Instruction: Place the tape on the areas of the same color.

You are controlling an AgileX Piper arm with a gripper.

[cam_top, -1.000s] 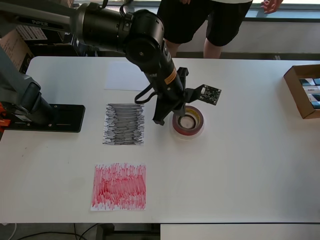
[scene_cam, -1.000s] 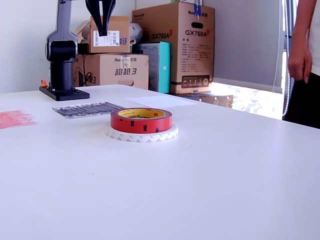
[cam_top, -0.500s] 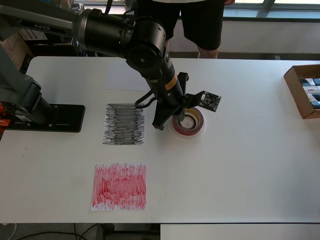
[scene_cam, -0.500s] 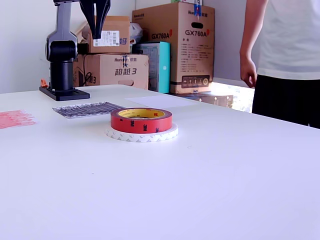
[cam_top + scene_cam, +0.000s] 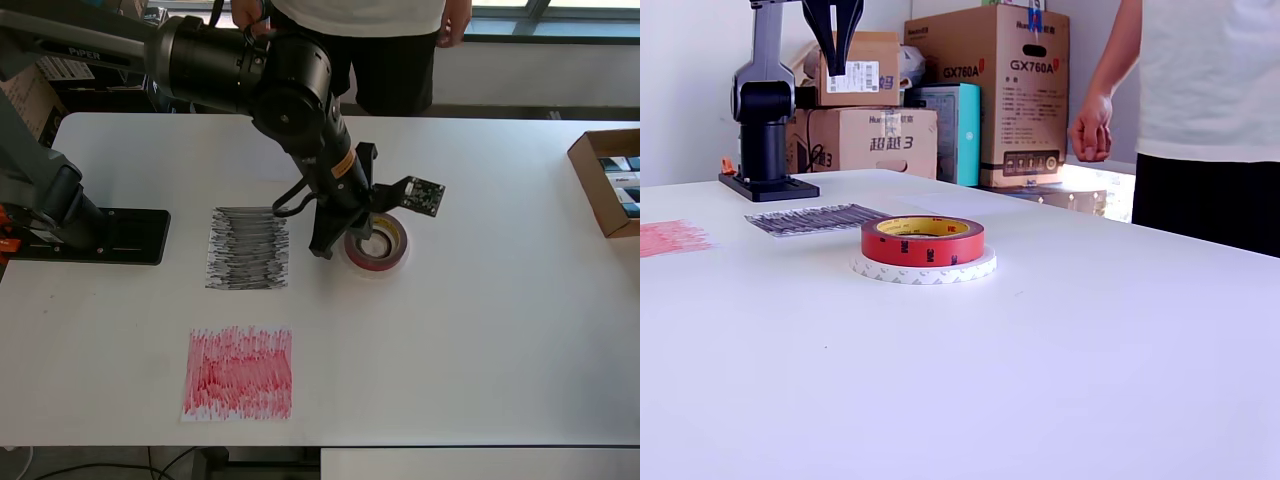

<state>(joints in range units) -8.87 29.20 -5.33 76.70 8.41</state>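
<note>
A dark-red tape roll (image 5: 396, 240) (image 5: 923, 243) lies stacked on a wide white roll (image 5: 374, 271) (image 5: 923, 269) at mid-table. No black roll shows. My gripper (image 5: 320, 247) (image 5: 835, 70) hangs well above the table, between the stack and the black-scribbled patch (image 5: 248, 248) (image 5: 818, 218). Its fingers meet at the tips and hold nothing. The red-scribbled patch (image 5: 238, 373) (image 5: 670, 238) lies near the overhead view's bottom edge. The plain white patch (image 5: 240, 152) (image 5: 960, 203) lies at the far side, partly hidden by my arm.
A person (image 5: 360, 40) (image 5: 1210, 110) stands at the table's far edge. An open cardboard box (image 5: 608, 182) sits at the overhead view's right edge. The arm base (image 5: 90, 235) (image 5: 768, 110) is at the left. Stacked cartons (image 5: 985, 90) stand behind the table.
The person has stepped closer along the table's far edge. My gripper has only shifted slightly above the same spot. The tape stack has not moved.
</note>
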